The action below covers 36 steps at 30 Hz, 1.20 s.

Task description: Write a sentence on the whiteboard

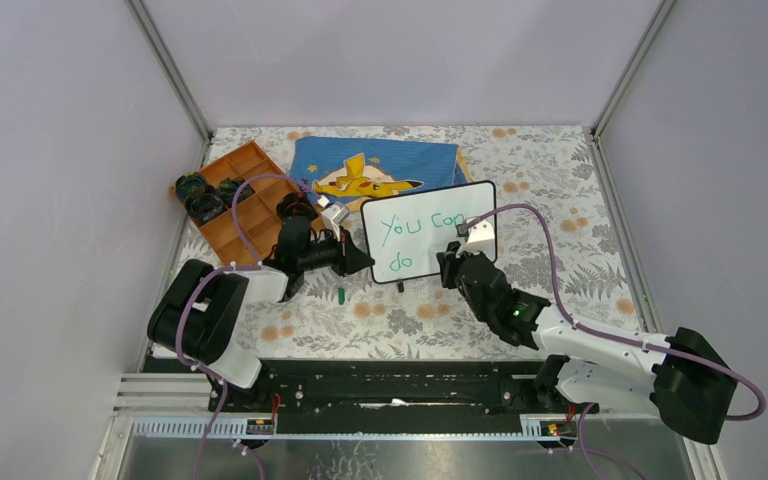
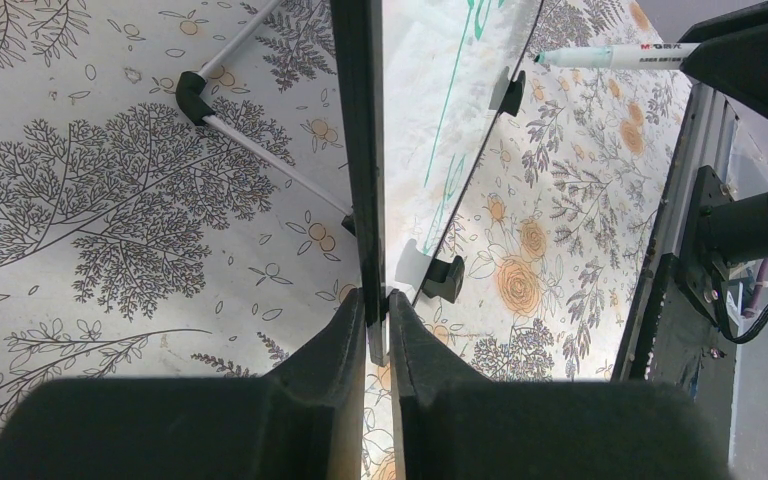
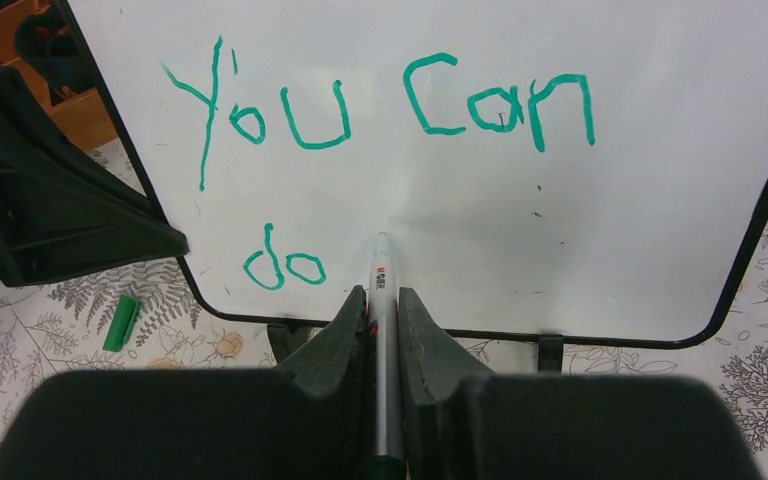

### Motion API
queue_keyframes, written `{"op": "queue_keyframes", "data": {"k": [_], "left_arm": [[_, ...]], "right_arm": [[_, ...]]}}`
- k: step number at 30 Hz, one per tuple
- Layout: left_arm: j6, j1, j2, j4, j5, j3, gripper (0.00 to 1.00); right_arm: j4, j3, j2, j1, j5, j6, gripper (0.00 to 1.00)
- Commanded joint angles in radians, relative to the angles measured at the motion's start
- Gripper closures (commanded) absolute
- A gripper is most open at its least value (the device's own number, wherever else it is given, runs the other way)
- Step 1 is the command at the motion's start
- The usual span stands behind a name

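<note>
The right gripper (image 3: 382, 298) is closed narrowly on a green marker (image 3: 382, 268), whose tip is just off the board face, right of "do". The left gripper (image 2: 377, 305) pinches the thin black frame at the left edge of the whiteboard (image 1: 430, 205). The glossy white, round-cornered board stands on little black feet mid-table on the floral tablecloth (image 1: 550, 170), just before the blue Pikachu cloth (image 1: 380, 160). The sentence (image 3: 345, 115) so far reads "You can" over "do" in green. A green cap (image 3: 121, 322) lies by its lower left corner, and farther left an orange compartment tray (image 1: 255, 165) holds dark objects (image 1: 200, 195) in its far-left cells.
</note>
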Motion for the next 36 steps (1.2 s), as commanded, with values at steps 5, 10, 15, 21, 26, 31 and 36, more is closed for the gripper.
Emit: {"op": "queue_keyframes", "data": {"k": [5,10,15,21,26,31,36], "left_arm": [[0.041,-0.008,-0.008,-0.02,-0.028,0.018,0.84],[0.041,-0.008,-0.007,-0.022,-0.027,0.018,0.84],[0.043,-0.007,-0.009,-0.025,-0.027,0.019,0.84],[0.044,-0.008,-0.012,-0.028,-0.03,0.018,0.84],[0.044,-0.008,-0.01,-0.028,-0.029,0.019,0.84],[0.045,-0.008,-0.008,-0.027,-0.03,0.019,0.84],[0.046,-0.008,-0.01,-0.029,-0.031,0.019,0.84]], "right_arm": [[0.063,0.008,0.021,-0.004,-0.021,-0.02,1.0],[0.08,0.021,0.047,-0.004,-0.007,-0.014,1.0],[0.095,0.034,0.079,-0.005,-0.004,-0.003,1.0],[0.09,0.028,0.093,-0.004,-0.003,0.002,1.0],[0.073,0.009,0.09,-0.004,-0.008,0.014,1.0],[0.059,-0.014,0.089,-0.004,-0.019,0.022,1.0],[0.048,-0.036,0.079,-0.004,-0.035,0.026,1.0]]}}
